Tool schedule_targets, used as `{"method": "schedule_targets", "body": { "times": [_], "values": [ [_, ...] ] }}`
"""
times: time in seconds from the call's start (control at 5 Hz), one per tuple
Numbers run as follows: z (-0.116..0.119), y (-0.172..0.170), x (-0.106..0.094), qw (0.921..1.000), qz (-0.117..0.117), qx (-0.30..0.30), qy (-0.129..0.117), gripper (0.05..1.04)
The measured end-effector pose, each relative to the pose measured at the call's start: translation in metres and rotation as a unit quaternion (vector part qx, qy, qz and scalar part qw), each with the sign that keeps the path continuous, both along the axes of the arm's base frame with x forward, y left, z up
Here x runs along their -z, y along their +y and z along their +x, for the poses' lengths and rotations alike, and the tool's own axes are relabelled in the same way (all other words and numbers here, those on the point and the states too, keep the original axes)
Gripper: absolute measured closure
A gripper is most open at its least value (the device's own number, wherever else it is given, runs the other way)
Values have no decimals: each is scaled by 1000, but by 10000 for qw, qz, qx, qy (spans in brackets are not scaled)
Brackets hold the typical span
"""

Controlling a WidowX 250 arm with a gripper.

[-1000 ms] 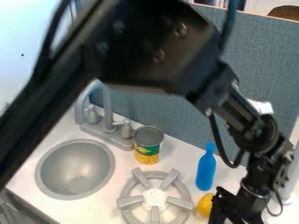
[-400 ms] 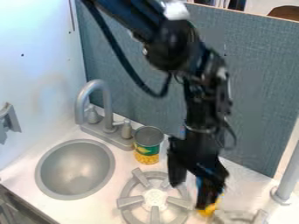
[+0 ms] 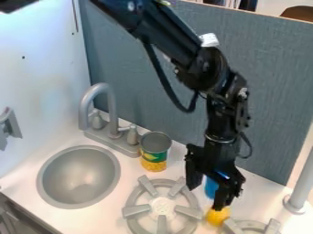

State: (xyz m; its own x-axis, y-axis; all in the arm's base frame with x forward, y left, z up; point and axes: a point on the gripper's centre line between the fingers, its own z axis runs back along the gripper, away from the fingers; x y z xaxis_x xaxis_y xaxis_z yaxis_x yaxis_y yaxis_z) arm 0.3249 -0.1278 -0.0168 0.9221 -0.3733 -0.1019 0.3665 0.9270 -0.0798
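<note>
My gripper [image 3: 209, 194] hangs with fingers spread by the blue bottle [image 3: 211, 188]; I judge this as lining up, next needing careful centring, clear of the near yellow object [image 3: 218, 216].

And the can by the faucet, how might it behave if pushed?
The can looks rigid, so it probably won't flex. Standing upright, it may slide under a low push but could tip under a high one; its round side suggests it would roll once down.
</note>
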Motion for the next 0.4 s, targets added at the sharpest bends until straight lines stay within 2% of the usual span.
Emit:
{"method": "schedule_targets", "body": {
  "times": [0.2, 0.4],
  "values": [
    [8, -2, 19, 9998, 153, -99, 98, 83],
    [-2, -9, 23, 9991, 365, -162, 106, 83]
  ]
}}
